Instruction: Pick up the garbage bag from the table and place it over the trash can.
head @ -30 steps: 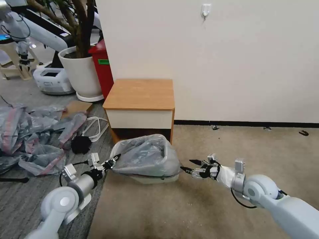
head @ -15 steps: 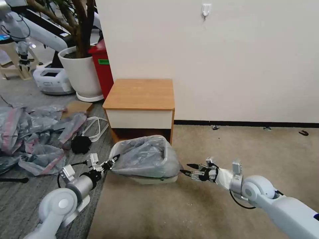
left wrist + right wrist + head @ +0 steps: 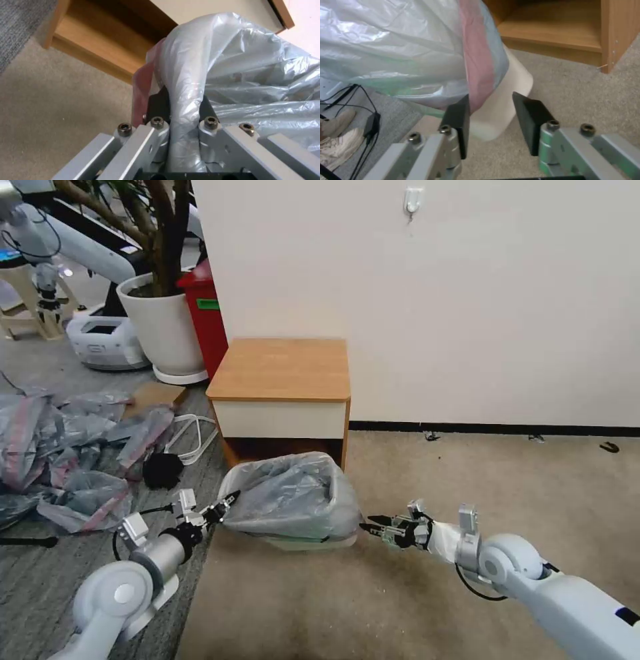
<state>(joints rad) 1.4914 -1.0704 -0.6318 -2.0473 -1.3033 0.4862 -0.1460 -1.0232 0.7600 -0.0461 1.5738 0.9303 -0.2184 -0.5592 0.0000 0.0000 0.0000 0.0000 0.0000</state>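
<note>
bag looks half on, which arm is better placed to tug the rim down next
Left, probably. The left gripper is shut on the garbage bag at the trash can's left side, so it can pull straight away. The right gripper is open beside the pink band and would need to grip first.

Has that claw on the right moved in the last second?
Yes. The right gripper has dropped lower and slid left, judged against the table, ending beside the garbage bag.

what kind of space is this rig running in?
Probably a robot lab or office corner staged as a room. Cues: another white robot arm and a white mobile base at the back, a heap of spare grey-pink bags on the floor, a lone nightstand against a bare wall.
</note>
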